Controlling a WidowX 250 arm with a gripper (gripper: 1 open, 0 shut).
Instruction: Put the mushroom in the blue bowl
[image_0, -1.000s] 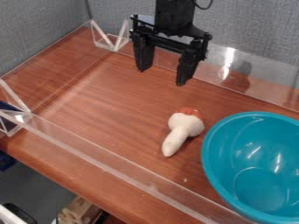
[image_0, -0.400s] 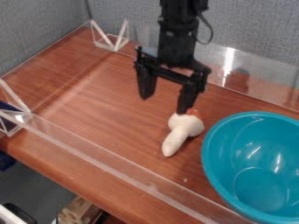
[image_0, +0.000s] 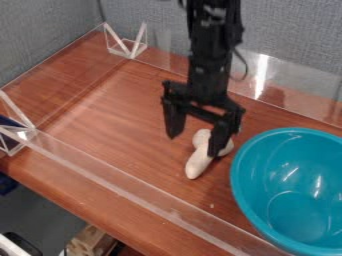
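Gripper (image_0: 195, 143) fingers stand wide apart, pointing down over the wooden tabletop (image_0: 107, 100), just above the centre of the view on the black arm (image_0: 213, 45) that comes in from 12 o'clock. One finger is on the 9 o'clock side; the other, toward 4 o'clock, crosses in front of the toy mushroom (image_0: 198, 165) and hides part of it. Whether either finger touches the mushroom, I cannot tell.

The mushroom lies on its side on the tabletop, a little toward 5 o'clock from the centre of the view. Its thick cream-white stem points to about 7 o'clock, and its orange-red cap, partly covered, faces 1 o'clock. It is outside the teal-blue plastic bowl (image_0: 291, 190), which sits near it at 4 o'clock in the view, open side up, glossy inside, and cut off by the picture's edge.

One white wire-like frame (image_0: 126, 42) stands at 11 o'clock, another (image_0: 12, 125) at 9 o'clock. A clear panel (image_0: 120, 185) runs along the tabletop's near edge, from 9 o'clock down to 6 o'clock.
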